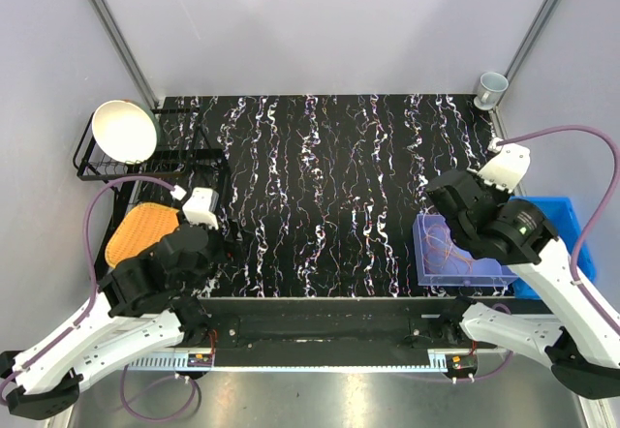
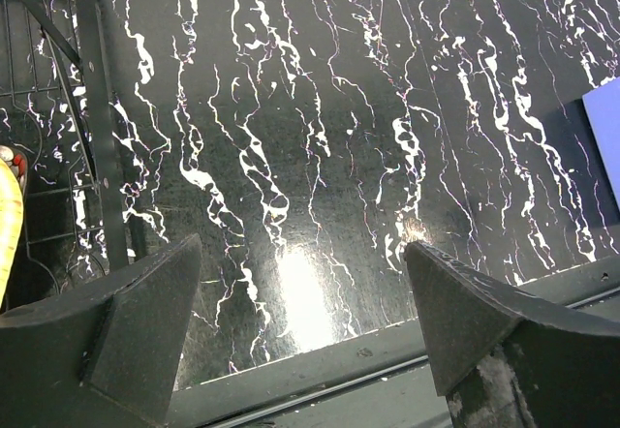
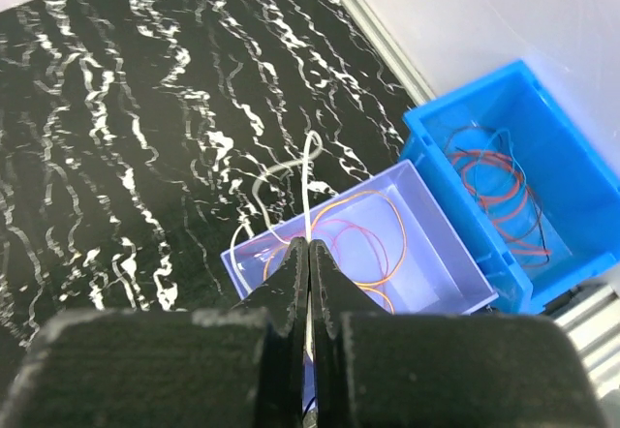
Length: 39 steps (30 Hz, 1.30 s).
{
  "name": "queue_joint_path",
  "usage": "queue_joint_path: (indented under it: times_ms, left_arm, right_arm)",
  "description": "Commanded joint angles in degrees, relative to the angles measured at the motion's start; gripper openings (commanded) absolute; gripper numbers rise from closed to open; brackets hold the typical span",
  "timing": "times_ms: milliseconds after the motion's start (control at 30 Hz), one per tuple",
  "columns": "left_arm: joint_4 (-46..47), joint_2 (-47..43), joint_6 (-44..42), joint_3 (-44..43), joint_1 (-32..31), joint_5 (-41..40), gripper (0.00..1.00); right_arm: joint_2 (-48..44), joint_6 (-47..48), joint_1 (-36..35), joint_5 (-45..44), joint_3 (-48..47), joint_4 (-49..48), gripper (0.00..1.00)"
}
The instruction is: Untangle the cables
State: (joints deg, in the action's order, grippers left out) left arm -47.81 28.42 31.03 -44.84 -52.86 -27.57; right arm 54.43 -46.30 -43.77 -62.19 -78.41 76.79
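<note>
Closest to the lens, the right tool [image 3: 309, 254] has its two fingers pressed flat together on a pale wire [image 3: 308, 171], which rises from the pinch and curls over at 12 o'clock. That grip reads as a way of drawing one strand up and away from the others, so that its crossings show. Below it the cables [image 3: 400, 229], mostly orange loops, lie in a lilac tray [image 3: 446, 263]. Whether the pale wire's far end is caught among them I cannot tell.

Just beside the tray at 3 o'clock sits a blue bin [image 3: 572, 186] with red and orange loops [image 3: 499, 191] coiled inside, apart from the tray's bunch. It is likely a place for sorted strands. Seen from above, tray and bin sit at 4 o'clock on the desk [image 1: 320, 186].

The left tool [image 2: 300, 249] hangs at 8 o'clock with its fingers spread wide and nothing between them, over bare desk and well apart from the tray. I judge it is parked there to leave the right arm room, ready to take a second strand.
</note>
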Motion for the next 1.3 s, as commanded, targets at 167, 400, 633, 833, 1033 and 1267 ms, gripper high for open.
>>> queue_joint_path:
  times_ms: [167, 400, 633, 833, 1033, 1267]
  left_arm:
    - [2.90, -1.18, -1.06, 0.10, -0.66, 0.50, 0.89]
    - [2.90, -1.44, -1.06, 0.10, -0.84, 0.50, 0.89]
    - [2.90, -1.53, -0.97, 0.10, -1.19, 0.33, 0.89]
    - [2.99, -1.62, -0.97, 0.19, -1.28, 0.24, 0.89]
    - [2.90, -1.62, -0.97, 0.19, -1.46, 0.06, 0.89]
    - [2.81, -1.62, -0.88, 0.28, -1.72, -0.11, 0.89]
  right_arm:
    - [-1.70, -12.92, 5.44, -4.52, 7.12, 3.28, 0.00]
    - [-5.74, -18.03, 8.26, -2.67, 16.96, -2.96, 0.00]
    - [-3.11, -18.03, 13.97, -0.83, 22.68, -8.23, 0.00]
    - [-0.38, -13.30, 19.94, 4.52, 25.76, -15.79, 0.00]
    - [0.85, -10.74, 24.69, 10.41, 27.96, -22.21, 0.00]
    - [5.32, -12.05, 26.98, 15.26, 30.86, -26.78, 0.00]
